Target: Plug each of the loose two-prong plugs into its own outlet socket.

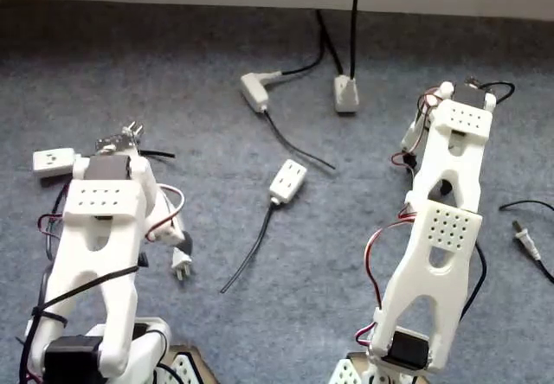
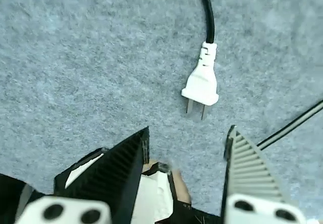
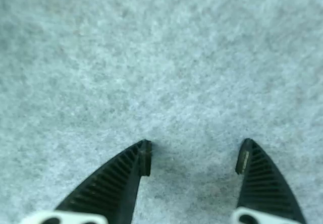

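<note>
In the left wrist view, the left gripper (image 2: 187, 135) is seen spread open above the grey carpet (image 2: 75, 57). A white two-prong plug (image 2: 202, 85) on a black cord (image 2: 208, 12) lies just beyond its fingertips, with the prongs turned toward them. The right gripper (image 3: 194, 156) is likewise held open, over plain carpet. In the high view, an outlet socket (image 1: 288, 179) is shown between the arms, a second socket (image 1: 54, 161) beside the left arm, and another loose plug (image 1: 524, 239) at the right arm's outer side.
</note>
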Available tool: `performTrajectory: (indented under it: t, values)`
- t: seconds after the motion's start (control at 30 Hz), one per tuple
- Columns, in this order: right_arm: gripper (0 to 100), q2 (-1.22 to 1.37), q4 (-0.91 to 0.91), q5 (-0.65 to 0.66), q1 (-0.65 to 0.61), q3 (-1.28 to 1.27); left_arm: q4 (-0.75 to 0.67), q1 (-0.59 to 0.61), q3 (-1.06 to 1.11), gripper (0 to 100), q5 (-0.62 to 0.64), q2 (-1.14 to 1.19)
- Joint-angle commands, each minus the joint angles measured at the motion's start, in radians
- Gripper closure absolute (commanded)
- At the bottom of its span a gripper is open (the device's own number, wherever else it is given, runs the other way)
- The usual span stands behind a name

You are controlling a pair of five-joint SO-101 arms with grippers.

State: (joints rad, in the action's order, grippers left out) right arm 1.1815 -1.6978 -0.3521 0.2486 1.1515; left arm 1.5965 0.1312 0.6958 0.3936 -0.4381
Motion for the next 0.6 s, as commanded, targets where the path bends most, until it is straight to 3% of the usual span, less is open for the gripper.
performTrajectory:
  t: [0.0,0.33,0.57]
  values:
    - [73.1,0.013,-0.016,-0.014,0.024,0.004,-0.057,-0.064,0.070,75,-0.061,-0.022]
    - [73.1,0.013,-0.016,-0.014,0.024,0.004,-0.427,-0.067,0.272,75,-0.052,-0.031]
    - [73.1,0.013,-0.016,-0.014,0.024,0.004,-0.601,-0.088,0.355,75,0.091,-0.024]
